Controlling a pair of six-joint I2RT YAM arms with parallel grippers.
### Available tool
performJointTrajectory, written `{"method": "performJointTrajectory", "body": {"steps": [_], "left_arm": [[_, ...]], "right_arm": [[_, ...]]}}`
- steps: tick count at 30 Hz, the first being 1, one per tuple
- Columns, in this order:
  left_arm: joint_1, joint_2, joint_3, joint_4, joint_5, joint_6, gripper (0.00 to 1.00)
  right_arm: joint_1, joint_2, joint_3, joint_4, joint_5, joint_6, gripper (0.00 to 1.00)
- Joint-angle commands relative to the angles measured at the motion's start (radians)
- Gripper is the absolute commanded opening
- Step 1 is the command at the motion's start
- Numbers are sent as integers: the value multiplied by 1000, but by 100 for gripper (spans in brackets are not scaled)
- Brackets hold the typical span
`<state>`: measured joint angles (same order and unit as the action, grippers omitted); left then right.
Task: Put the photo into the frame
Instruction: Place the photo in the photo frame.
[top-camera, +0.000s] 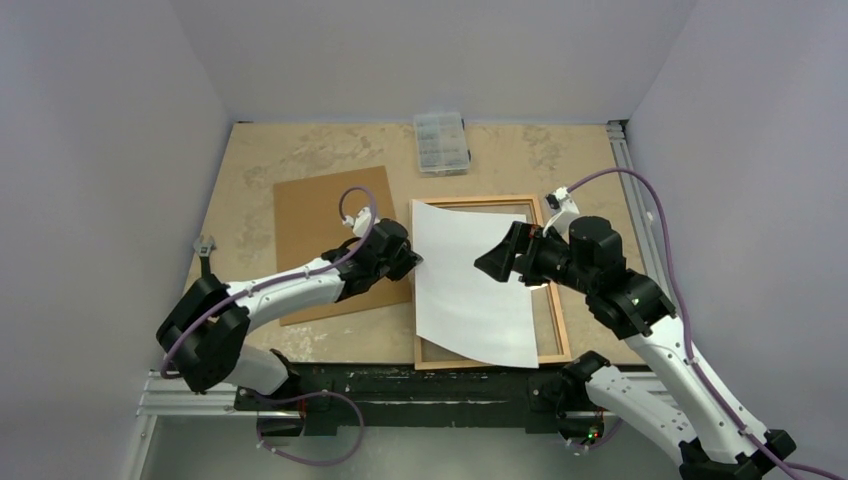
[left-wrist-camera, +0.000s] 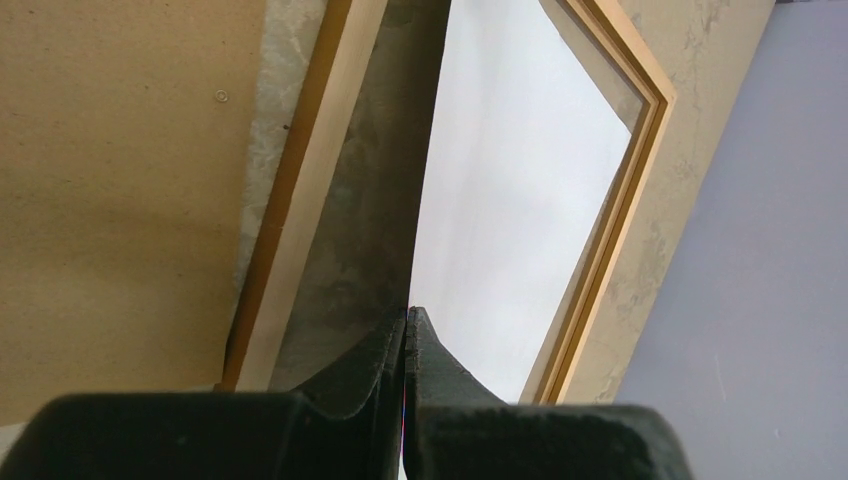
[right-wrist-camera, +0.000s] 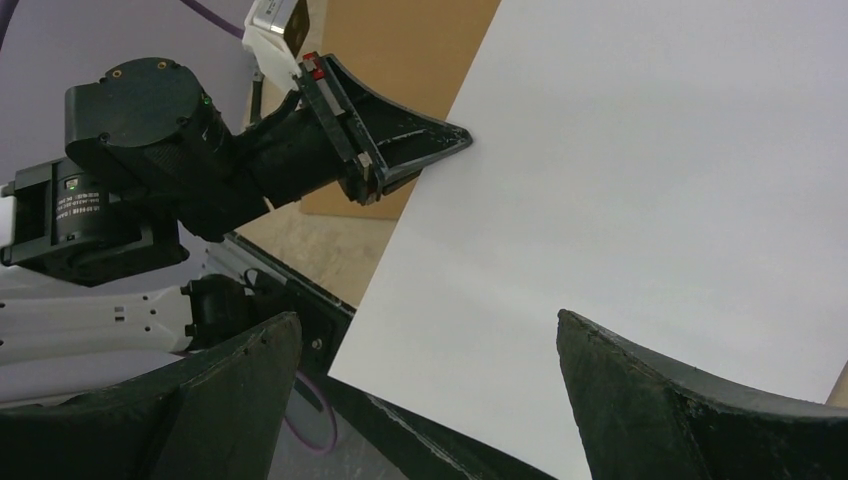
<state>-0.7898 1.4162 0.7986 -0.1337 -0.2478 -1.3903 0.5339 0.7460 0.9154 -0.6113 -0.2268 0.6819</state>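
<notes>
The photo (top-camera: 470, 285) shows only its white back, facing up. It hangs over the wooden frame (top-camera: 561, 320), which lies flat on the table, and covers most of the pane. My left gripper (top-camera: 415, 260) is shut on the photo's left edge (left-wrist-camera: 520, 200), holding that edge above the frame's left rail (left-wrist-camera: 300, 200). My right gripper (top-camera: 487, 265) hovers open over the photo's right part (right-wrist-camera: 650, 180), with its fingers (right-wrist-camera: 250, 380) spread wide and nothing between them. In the right wrist view the left gripper (right-wrist-camera: 462, 137) pinches the sheet's edge.
A plain brown backing board (top-camera: 325, 235) lies left of the frame, under the left arm. A small clear compartment box (top-camera: 441, 142) stands at the back by the wall. Walls close in on three sides, and a black rail (top-camera: 400, 385) runs along the near edge.
</notes>
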Motion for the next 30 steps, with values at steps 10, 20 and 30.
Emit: {"method": "performJointTrajectory", "body": {"steps": [10,20,30], "left_arm": [[-80,83,55,117,-139,-138,0],[-122,133,99,94,-223,-143,0],[-148,203,128,163,-236,-133,0]], "right_arm": [[1,12,49,-5,18,-11,98],[0,15,57,-7,13,-12,98],[0,24,55,4,6,-9,98]]}}
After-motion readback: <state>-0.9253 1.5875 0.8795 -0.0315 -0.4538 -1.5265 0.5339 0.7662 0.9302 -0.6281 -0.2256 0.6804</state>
